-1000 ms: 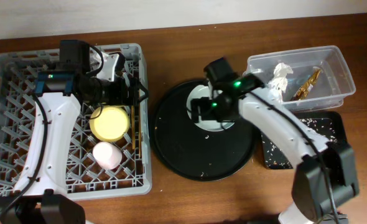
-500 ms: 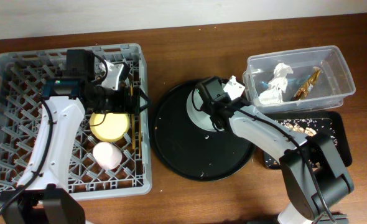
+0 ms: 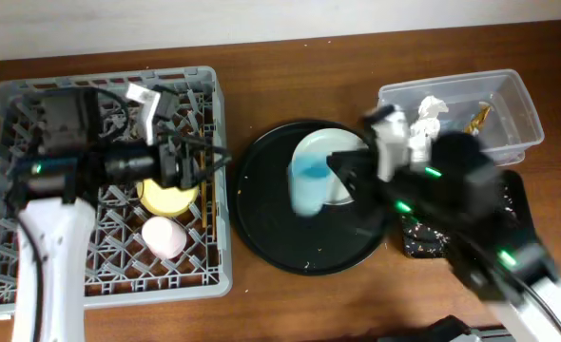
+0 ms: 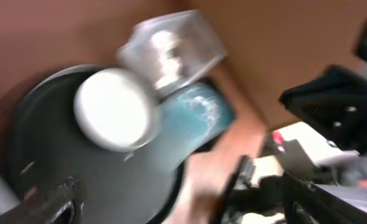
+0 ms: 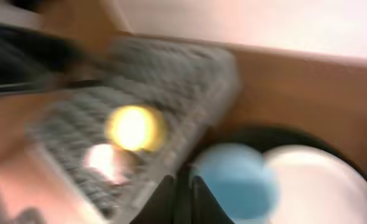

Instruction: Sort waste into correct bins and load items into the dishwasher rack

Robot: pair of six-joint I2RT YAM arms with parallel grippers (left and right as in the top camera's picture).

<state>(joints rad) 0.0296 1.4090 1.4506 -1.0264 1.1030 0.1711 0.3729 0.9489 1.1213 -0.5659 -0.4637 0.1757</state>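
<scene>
The light-blue cup (image 3: 309, 185) shows blurred over the round black tray, beside the pale plate (image 3: 345, 152). My right gripper (image 3: 332, 177) reaches it from the right. In the right wrist view its jaws (image 5: 185, 186) stand almost together at the left wall of the cup (image 5: 236, 186), apparently pinching it. My left gripper (image 3: 209, 163) hangs open over the dishwasher rack (image 3: 33, 256), near its right wall, holding nothing. The yellow bowl (image 3: 166, 195), the pink cup (image 3: 164, 236) and the chopsticks (image 3: 204, 195) lie in the rack. All views are motion-blurred.
The clear tub (image 3: 518, 114) at the back right holds the white napkin (image 3: 428, 119) and the brown-gold wrapper (image 3: 471, 128). The shallow black tray (image 3: 511, 190) with crumbs lies in front of it, partly under my right arm. The round black tray (image 3: 271, 228) sits mid-table.
My right arm has pulled back to the right and its jaws have come together; the light-blue cup now shows beside the plate. My left arm has risen over the rack.
</scene>
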